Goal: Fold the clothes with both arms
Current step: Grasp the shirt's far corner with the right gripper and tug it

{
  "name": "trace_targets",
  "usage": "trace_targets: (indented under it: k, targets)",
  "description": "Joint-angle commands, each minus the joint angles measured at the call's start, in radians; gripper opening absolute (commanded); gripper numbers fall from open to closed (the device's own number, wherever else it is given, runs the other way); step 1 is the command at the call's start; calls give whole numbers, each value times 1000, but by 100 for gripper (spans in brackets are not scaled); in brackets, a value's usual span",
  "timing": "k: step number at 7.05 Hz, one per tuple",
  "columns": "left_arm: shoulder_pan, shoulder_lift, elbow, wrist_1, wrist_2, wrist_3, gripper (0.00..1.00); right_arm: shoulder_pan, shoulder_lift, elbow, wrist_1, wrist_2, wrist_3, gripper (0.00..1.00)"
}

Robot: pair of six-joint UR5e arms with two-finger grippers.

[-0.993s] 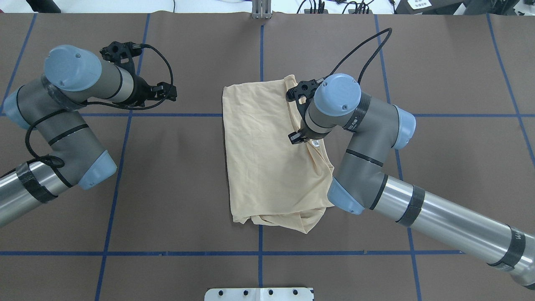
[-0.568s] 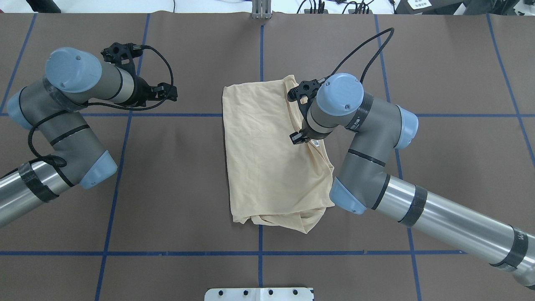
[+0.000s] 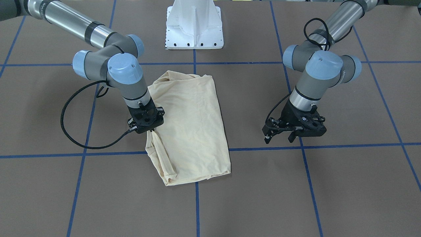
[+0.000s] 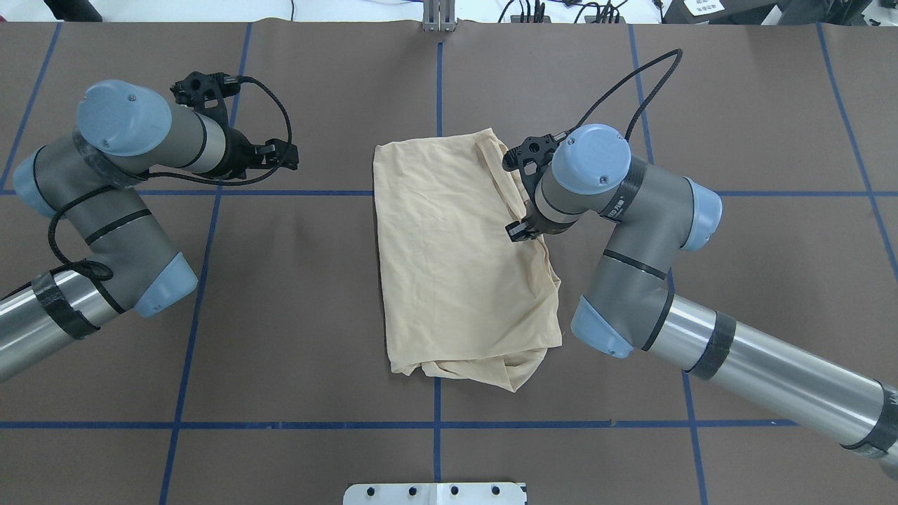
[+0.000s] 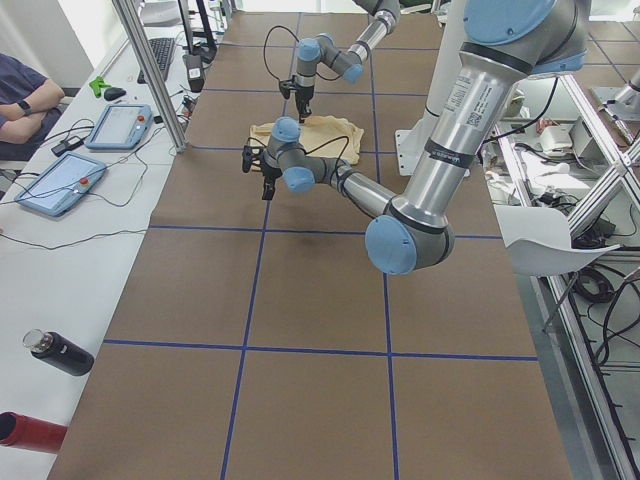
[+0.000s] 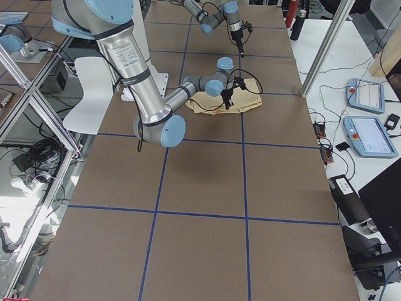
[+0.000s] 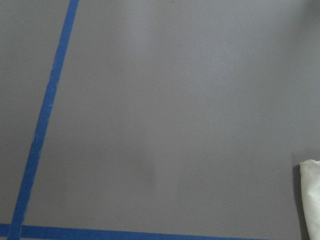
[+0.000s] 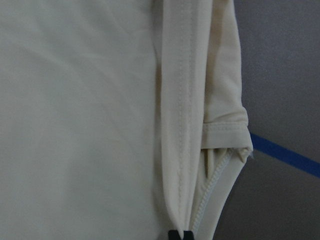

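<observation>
From the front-facing camera I see the T-shirt [image 3: 194,121] lying folded into a tall rectangle on the brown table [image 3: 345,184], near the middle, in front of the white pedestal [image 3: 194,26]. My right gripper [image 3: 151,131] stands over the shirt's edge on that view's left, its fingers pinched together on a ridge of cloth that tents up to them. My left gripper [image 3: 279,136] hangs over bare table, well apart from the shirt, fingers spread with nothing between them. Overhead, the shirt [image 4: 456,266] lies across a blue tape line [image 4: 436,456], with bunched folds at its near end. The right gripper [image 4: 520,230] sits at its right edge and the left gripper [image 4: 279,156] is far off to the left. In both side views the shirt [image 5: 312,128] [image 6: 216,105] is a small pale patch under the right arm, too small for me to judge the fingers. My left wrist camera shows table, tape and one pale corner of cloth [image 7: 311,200] at the lower right. My right wrist camera shows a stitched hem drawn into a narrow ridge running down to the black fingertips [image 8: 176,235], which are closed on it.
</observation>
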Motion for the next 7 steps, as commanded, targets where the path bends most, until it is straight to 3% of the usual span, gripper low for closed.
trace_targets:
  k: [1,2,7]
  targets:
    - [1,0,0,0,0,-1,100,24,-10,3,1,46,-4,63]
    - [1,0,0,0,0,0,100,22,-16,6,1,40,7,100]
    - [1,3,0,0,0,0,100,47,36,-13,-2,2,10,100]
